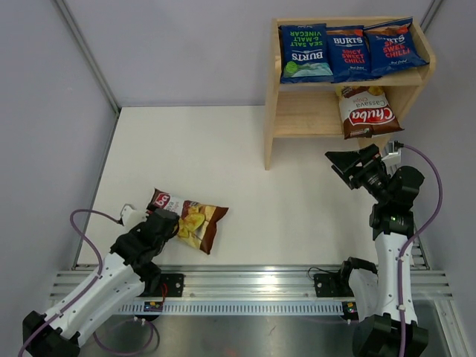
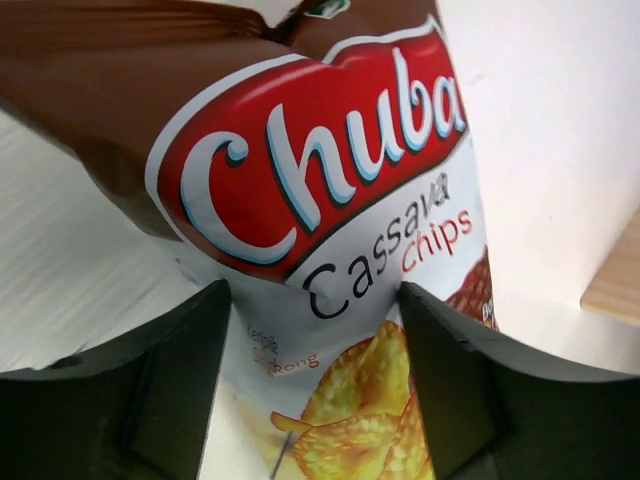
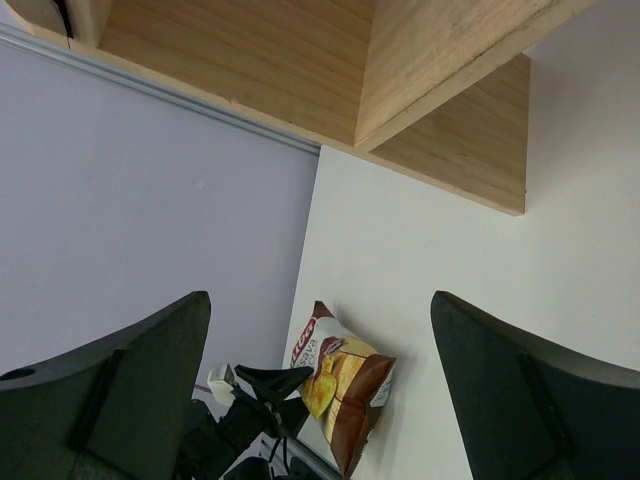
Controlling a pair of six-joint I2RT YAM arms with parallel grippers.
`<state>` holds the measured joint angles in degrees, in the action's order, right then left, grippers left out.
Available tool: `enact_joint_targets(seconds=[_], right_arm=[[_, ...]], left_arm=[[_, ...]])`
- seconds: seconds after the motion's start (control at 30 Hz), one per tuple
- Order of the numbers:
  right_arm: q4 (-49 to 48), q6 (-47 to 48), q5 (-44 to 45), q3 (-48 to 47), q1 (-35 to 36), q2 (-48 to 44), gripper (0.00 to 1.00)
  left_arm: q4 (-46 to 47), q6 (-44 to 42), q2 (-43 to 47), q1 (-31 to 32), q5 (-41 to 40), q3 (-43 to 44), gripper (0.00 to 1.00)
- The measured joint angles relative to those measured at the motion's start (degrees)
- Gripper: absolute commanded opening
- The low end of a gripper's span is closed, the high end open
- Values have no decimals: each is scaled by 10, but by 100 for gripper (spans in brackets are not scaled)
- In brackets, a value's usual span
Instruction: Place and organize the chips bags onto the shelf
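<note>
White tabletop [image 1: 245, 171] between pale lilac walls [image 1: 171, 52], slotted metal rail [image 1: 253, 282] nearest

Shelf: light wooden two-tier shelf [image 1: 269, 126], upright at the far right corner of the table [image 1: 223, 149].
Top tier: three dark blue bags side by side, the green-lettered Burts bag [image 1: 305, 52] on the left, the middle red-lettered Burts bag [image 1: 349, 53], and the right red-lettered Burts bag [image 1: 394, 46], slightly tilted.
Lower tier: brown-and-white Chuba bag [image 1: 366, 111], red logo up, overhanging the front edge.
Near left corner: second Chuba bag [image 1: 190, 219], lying flat, logo up, slightly crumpled.
</note>
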<state>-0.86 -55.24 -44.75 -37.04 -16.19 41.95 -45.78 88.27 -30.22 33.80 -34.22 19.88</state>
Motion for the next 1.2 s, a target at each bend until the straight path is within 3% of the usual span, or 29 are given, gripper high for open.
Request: enact_joint_targets(seconds=[0.1, 0.33, 0.53, 0.67, 0.77, 0.93, 1.03, 1.2], right_arm=[[-7, 0, 0, 7, 0, -1, 99], [-15, -2, -5, 61, 0, -3, 100], [-51, -15, -24, 113, 0, -14, 99], [-64, -19, -46, 141, 8, -25, 99], [-63, -10, -66, 145, 26, -37, 99], [-52, 22, -99, 142, 75, -54, 99], [-12, 66, -105, 123, 138, -44, 99], [49, 125, -103, 89, 215, -30, 100]], left_arm=[[55, -44, -9, 0, 10, -2, 50], [151, -124, -30, 0, 26, -2, 28], [219, -224, -21, 0, 83, -2, 22], [277, -328, -25, 0, 178, 5, 13], [309, -410, -54, 0, 293, 37, 8], [382, -504, -122, 7, 508, 84, 9], [412, -537, -178, 36, 605, 105, 6], [452, -589, -256, 146, 703, 119, 7]])
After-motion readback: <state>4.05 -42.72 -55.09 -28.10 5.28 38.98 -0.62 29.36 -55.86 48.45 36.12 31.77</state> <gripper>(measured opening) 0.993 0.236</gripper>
